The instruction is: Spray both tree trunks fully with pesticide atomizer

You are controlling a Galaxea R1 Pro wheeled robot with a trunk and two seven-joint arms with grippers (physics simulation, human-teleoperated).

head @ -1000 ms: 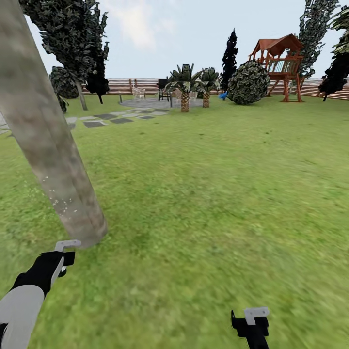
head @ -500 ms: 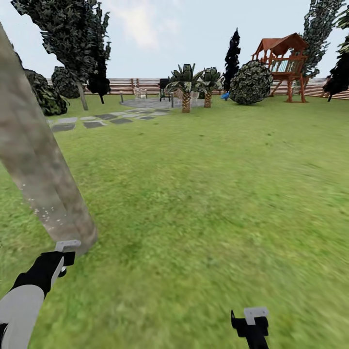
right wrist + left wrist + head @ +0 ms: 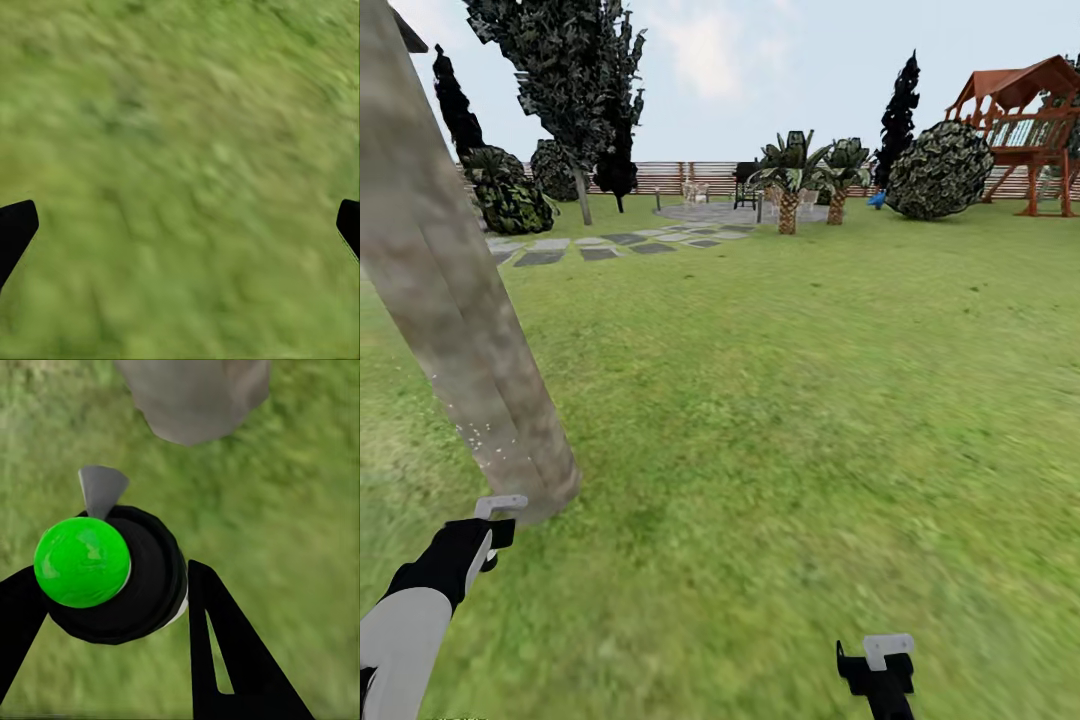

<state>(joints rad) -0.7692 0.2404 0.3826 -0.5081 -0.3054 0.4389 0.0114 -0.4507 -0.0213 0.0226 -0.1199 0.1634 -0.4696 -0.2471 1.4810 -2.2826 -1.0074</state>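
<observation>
Head view, near to far: left gripper (image 3: 498,512), jaws pinching pesticide atomizer (image 3: 112,574), just beside speckled tree trunk (image 3: 455,290); right gripper (image 3: 882,655), jaws spread; grass floor (image 3: 780,400); stepping stones (image 3: 600,247); playhouse; fence.

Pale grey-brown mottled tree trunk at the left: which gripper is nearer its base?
Left. The left gripper, shut on a black bottle with a green top, sits right at the foot of the pale mottled trunk. The right gripper hangs open over grass, well off to the right.
</observation>
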